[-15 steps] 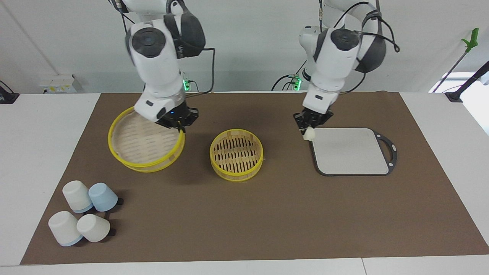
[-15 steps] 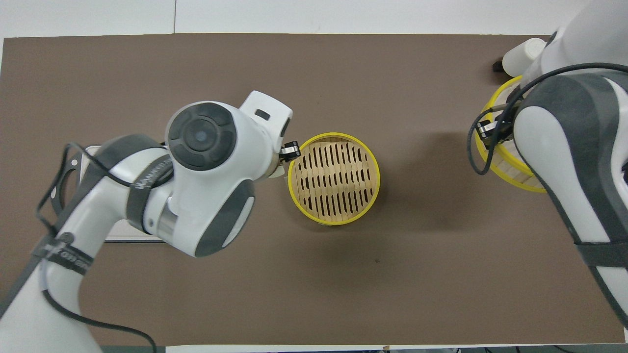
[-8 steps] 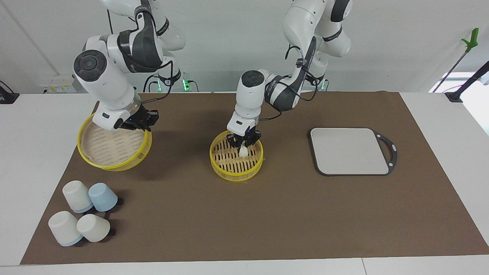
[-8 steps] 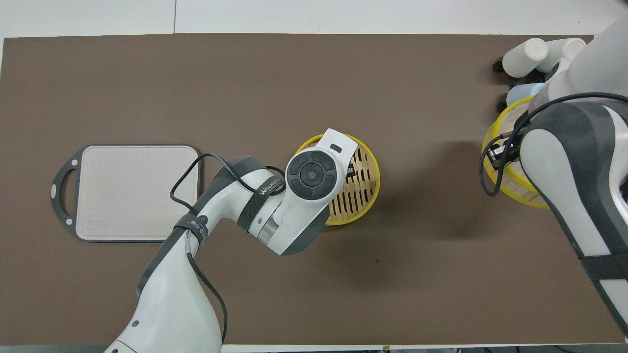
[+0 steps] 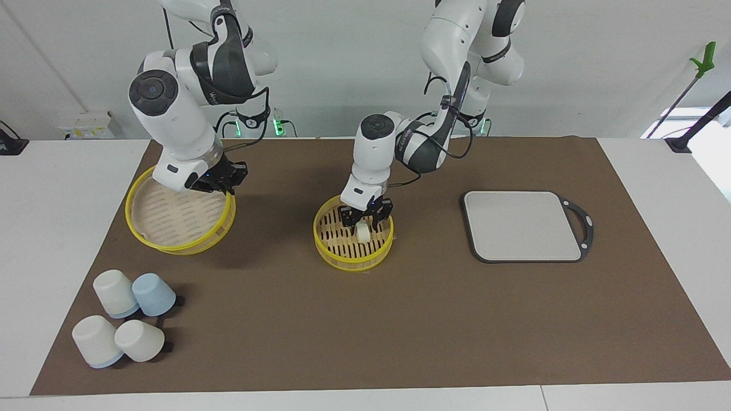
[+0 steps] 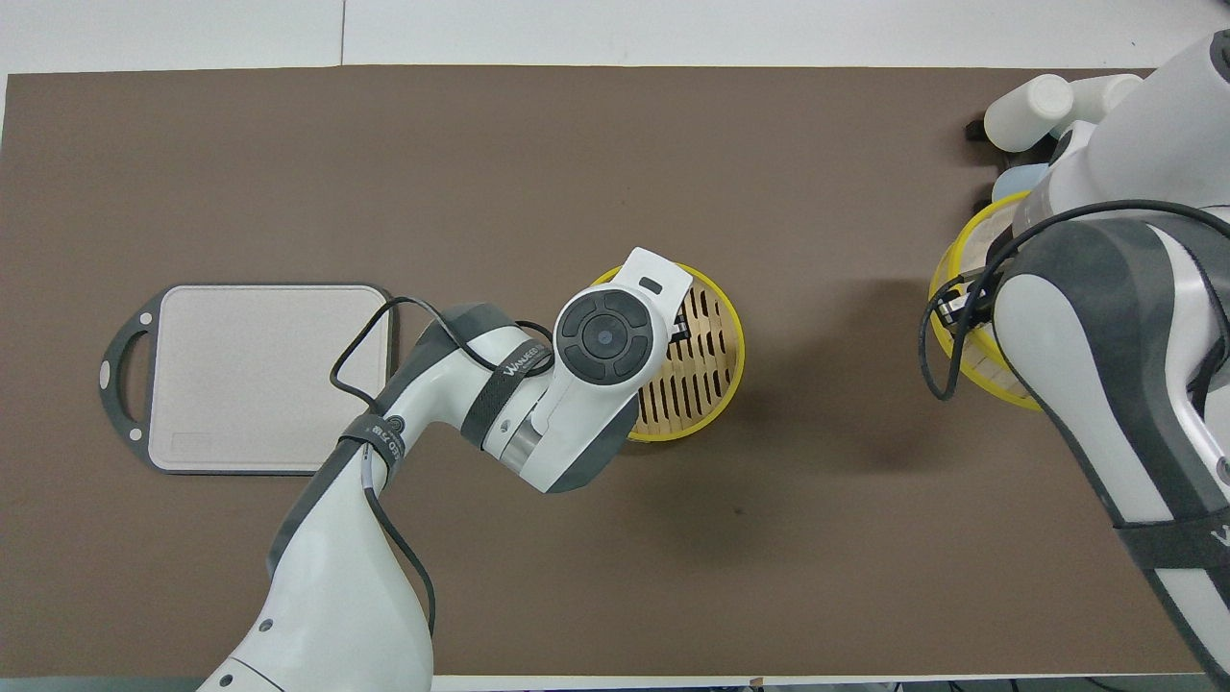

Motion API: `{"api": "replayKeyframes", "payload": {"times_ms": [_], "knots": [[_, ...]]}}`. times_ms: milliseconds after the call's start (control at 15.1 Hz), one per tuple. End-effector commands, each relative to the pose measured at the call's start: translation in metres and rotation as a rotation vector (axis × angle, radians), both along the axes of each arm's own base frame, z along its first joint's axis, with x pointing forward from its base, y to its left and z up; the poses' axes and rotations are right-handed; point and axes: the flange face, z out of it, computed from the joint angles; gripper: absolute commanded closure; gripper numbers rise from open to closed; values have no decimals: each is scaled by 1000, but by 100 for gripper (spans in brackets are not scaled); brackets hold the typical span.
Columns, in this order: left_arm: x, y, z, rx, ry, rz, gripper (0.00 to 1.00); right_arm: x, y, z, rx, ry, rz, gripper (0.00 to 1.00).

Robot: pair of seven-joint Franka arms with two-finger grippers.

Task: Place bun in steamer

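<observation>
Moved: left gripper (image 5: 365,219) fingers have spread, letting go of the bun (image 5: 362,231).
Steamer (image 5: 327,245): mid-table, bun on its slatted floor.
Lid (image 5: 149,238): right gripper (image 5: 220,184) pinches its rim, lid tilted.

The left arm (image 6: 500,384) has a dark band (image 6: 524,363) with small white letters on it. They are too tiny to read for sure. The right arm (image 5: 220,51) has the same kind of band, also unreadable.
</observation>
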Motion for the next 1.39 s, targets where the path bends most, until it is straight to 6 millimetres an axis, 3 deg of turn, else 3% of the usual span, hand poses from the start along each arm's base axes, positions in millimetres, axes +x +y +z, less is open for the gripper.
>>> {"api": "replayKeyframes", "payload": {"times_ms": [0,331,397,662,795,927,993,1126,1325], "knots": [[2,16,34,21,-3,20,0,-6,3,6,12,-36,-23,100],[43,141,130,73,47,54,0,-7,64,8,1,-101,-84,100],[48,170,148,76,46,45,0,-8,91,8,10,-125,-102,100],[55,293,209,98,71,-50,0,-10,245,-15,33,-156,-214,100],[52,339,225,104,88,-81,0,-3,295,-25,35,-173,-230,100],[47,368,238,107,109,-123,0,-9,351,-49,1,-224,-257,100],[44,377,244,108,121,-130,0,-8,363,-53,22,-267,-253,100],[39,390,251,108,136,-136,0,-6,362,-70,35,-280,-257,100],[32,393,255,108,156,-146,0,-13,366,-84,26,-274,-254,100]]}}
